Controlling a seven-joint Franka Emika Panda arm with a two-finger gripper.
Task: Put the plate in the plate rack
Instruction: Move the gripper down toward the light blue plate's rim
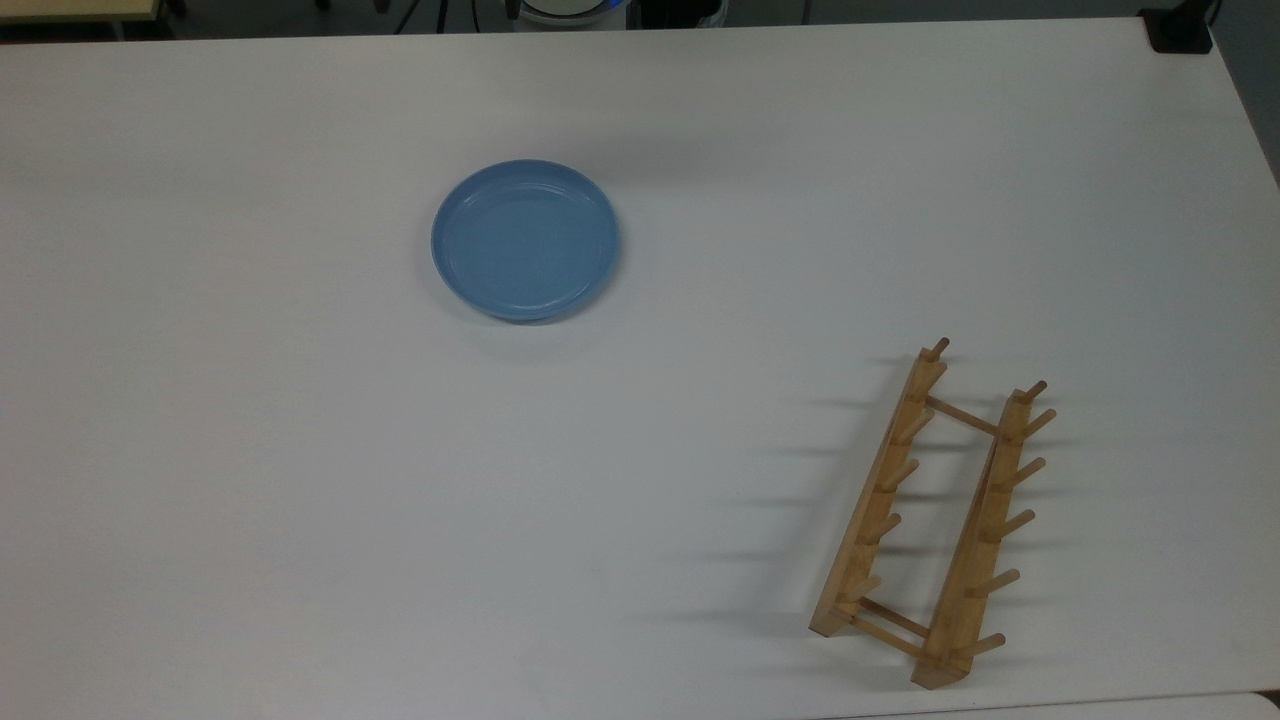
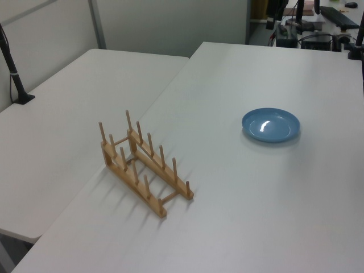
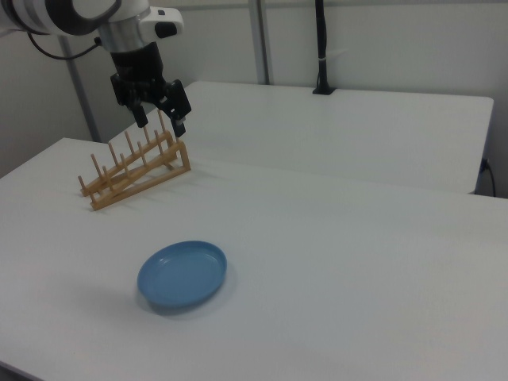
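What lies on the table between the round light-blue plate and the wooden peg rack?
Nothing: in the top view, bare white table separates the round light-blue plate from the light wooden peg rack.

plate point(image 1: 526, 240): round, shallow, glossy light blue, raised rim, lying flat and upright, empty, mid-surface toward the top view's far edge | rack point(image 1: 930, 520): light wood, two parallel rails, six upright pegs each, thin crossbars, empty, near the top view's near-right corner, well apart from plate

The top view looked steeply down on the table point(image 1: 300, 500), while the left view and right view watched obliquely from opposite sides, all sharing the plate point(image 1: 526, 240) and plate rack point(image 1: 930, 520).
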